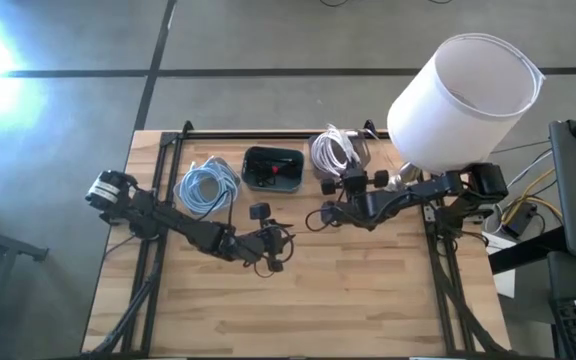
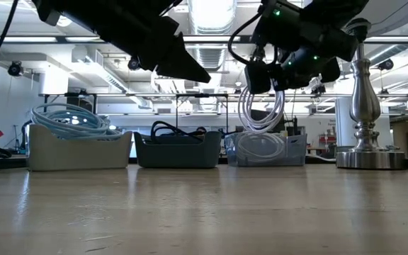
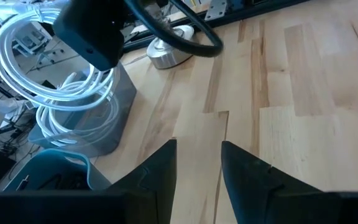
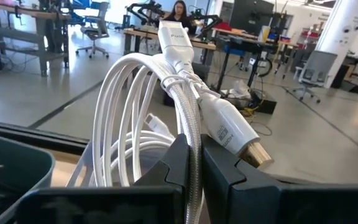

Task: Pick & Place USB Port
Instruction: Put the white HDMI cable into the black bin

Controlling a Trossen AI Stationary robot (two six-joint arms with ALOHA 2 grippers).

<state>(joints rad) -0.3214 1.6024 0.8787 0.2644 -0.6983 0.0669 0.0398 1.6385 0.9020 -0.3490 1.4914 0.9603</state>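
Wooden planks form the surface, and along its far edge stand three bins: a tan one with blue cable at about 11 o'clock from the centre, a dark bin at 12 o'clock, and a clear bin at 1 o'clock, with a lamp beyond it at 2 o'clock. The right pincer hangs just in front of the clear bin and is pinching a coiled white USB cable, which it holds in the air above the surface. The left pincer waits near the middle of the surface, its fingers spread and holding nothing. The coil hangs down from the grip, so its long axis seems close to vertical; one white plug points upward and away from the wrist, and the metal-tipped plug points down toward 4 o'clock in the right wrist view. To do this step well, I think the right arm should keep a firm grip on the bundle, lower the hanging loops into the clear bin, moving slowly so the coil does not swing or catch, and then let go.
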